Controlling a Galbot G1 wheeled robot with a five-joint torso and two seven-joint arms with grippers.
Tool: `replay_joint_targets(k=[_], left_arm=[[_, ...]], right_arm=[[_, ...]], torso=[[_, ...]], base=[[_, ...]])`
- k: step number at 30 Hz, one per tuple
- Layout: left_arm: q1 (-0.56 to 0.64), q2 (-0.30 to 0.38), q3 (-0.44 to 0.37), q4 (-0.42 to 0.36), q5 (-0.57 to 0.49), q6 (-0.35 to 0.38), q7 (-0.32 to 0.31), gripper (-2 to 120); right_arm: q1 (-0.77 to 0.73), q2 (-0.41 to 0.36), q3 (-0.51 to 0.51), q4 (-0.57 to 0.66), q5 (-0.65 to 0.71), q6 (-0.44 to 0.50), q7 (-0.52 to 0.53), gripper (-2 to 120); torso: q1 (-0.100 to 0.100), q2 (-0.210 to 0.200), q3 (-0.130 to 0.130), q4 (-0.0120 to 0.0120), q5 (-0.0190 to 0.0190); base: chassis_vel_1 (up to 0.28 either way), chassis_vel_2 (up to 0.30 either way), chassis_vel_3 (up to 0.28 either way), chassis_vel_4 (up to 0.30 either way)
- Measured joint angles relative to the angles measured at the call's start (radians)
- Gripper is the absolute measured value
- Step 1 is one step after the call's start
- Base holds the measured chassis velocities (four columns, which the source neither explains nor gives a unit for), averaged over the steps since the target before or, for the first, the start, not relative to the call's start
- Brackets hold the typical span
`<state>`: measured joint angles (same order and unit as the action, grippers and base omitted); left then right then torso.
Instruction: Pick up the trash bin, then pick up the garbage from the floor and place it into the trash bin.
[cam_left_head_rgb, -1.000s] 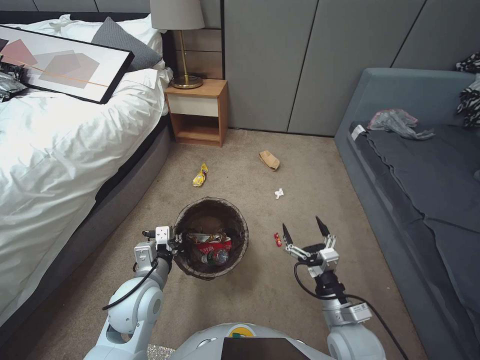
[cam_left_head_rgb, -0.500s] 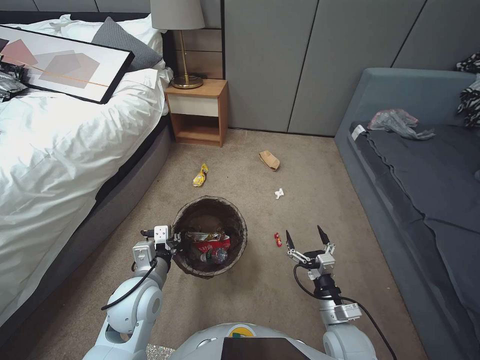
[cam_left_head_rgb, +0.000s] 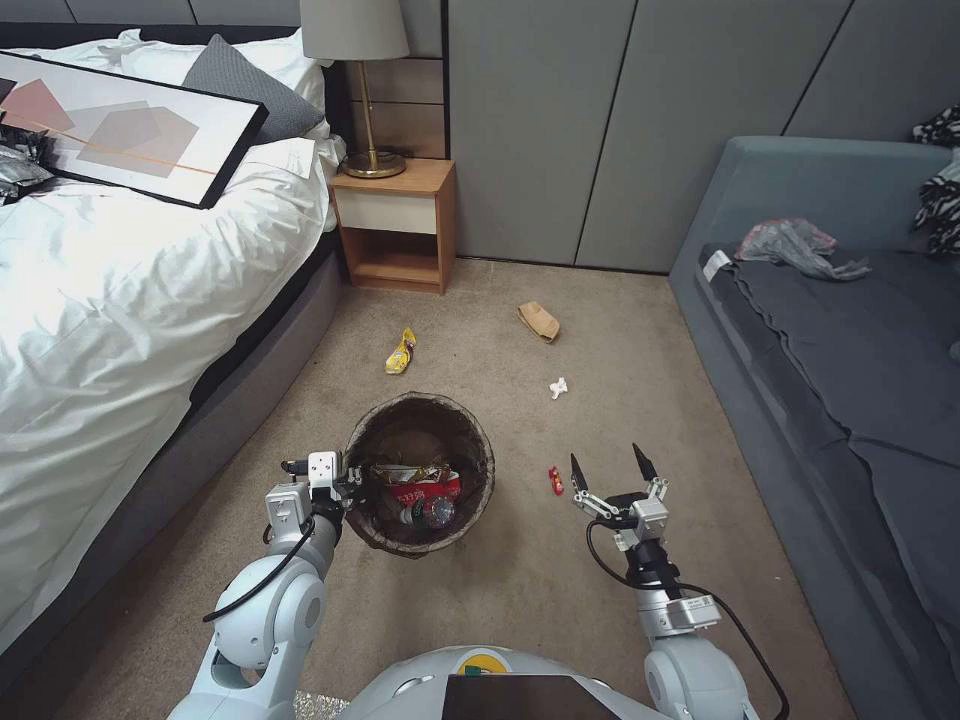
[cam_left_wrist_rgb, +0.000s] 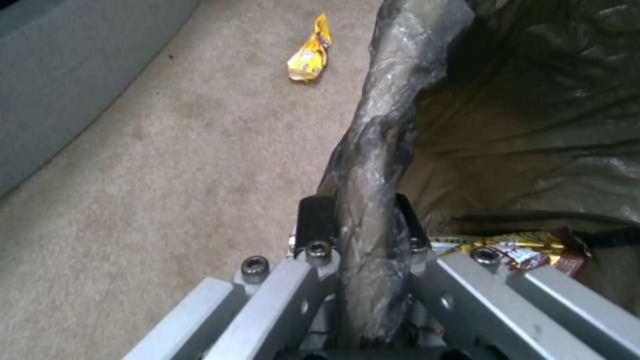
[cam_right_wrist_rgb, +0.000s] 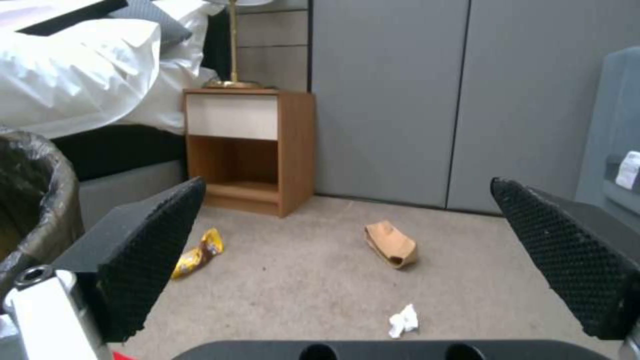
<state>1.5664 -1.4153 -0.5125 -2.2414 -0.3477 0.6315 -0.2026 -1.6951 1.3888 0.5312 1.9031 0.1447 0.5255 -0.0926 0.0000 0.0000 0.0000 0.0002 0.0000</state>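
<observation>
The trash bin (cam_left_head_rgb: 482, 445), lined with a dark brown bag, is held up off the carpet close in front of me. My left gripper (cam_left_head_rgb: 351, 487) is shut on its rim, and the left wrist view shows the bag-covered rim (cam_left_wrist_rgb: 373, 165) pinched in the left gripper (cam_left_wrist_rgb: 363, 220). A crushed red-and-white cup, a bottle and gold wrappers lie inside the bin. My right gripper (cam_left_head_rgb: 610, 467) hangs open just right of a small red piece (cam_left_head_rgb: 555, 480). Farther off on the floor lie a white wad (cam_left_head_rgb: 558, 387), a tan paper (cam_left_head_rgb: 538, 321) and a yellow wrapper (cam_left_head_rgb: 401, 352).
A bed (cam_left_head_rgb: 120, 300) runs along the left and a grey sofa (cam_left_head_rgb: 850, 400) along the right. A wooden nightstand (cam_left_head_rgb: 395, 225) with a lamp stands against the back wall. Open carpet lies between them.
The right arm has drawn back and sunk a little, with its gripper still open. The left gripper and the bin have barely moved.
</observation>
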Motion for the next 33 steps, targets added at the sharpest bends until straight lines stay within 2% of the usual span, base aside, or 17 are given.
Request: replay_joint_targets(k=[24, 29, 31, 33], left_arm=[[0.001, -0.004, -0.001, -0.001, 0.005, -0.002, 0.0, 0], [-0.001, -0.005, -0.002, 0.0, 0.005, -0.002, 0.0, 0], [-0.002, -0.005, -0.002, 0.0, 0.005, -0.002, 0.0, 0], [-0.003, -0.004, 0.0, 0.001, 0.005, -0.002, 0.0, 0]], right_arm=[[0.031, -0.004, 0.005, -0.004, 0.006, -0.007, -0.035, 100], [0.054, -0.009, 0.007, -0.035, -0.063, 0.051, -0.053, 100], [0.055, -0.018, -0.003, -0.037, -0.079, 0.039, -0.037, 100], [0.02, -0.066, -0.063, -0.012, -0.08, -0.159, 0.06, 100]], torso=[[0.0, 0.0, 0.0, -0.0002, 0.0], [0.0, 0.0, 0.0, 0.0, 0.0], [0.0, 0.0, 0.0, 0.0, 0.0], [0.0, 0.0, 0.0, -0.0005, 0.0001]], base=[[-0.129, 0.125, 0.122, -0.13], [-0.06, 0.076, 0.067, -0.076], [0.0, 0.0, 0.0, 0.0], [0.0, 0.0, 0.0, 0.0]])
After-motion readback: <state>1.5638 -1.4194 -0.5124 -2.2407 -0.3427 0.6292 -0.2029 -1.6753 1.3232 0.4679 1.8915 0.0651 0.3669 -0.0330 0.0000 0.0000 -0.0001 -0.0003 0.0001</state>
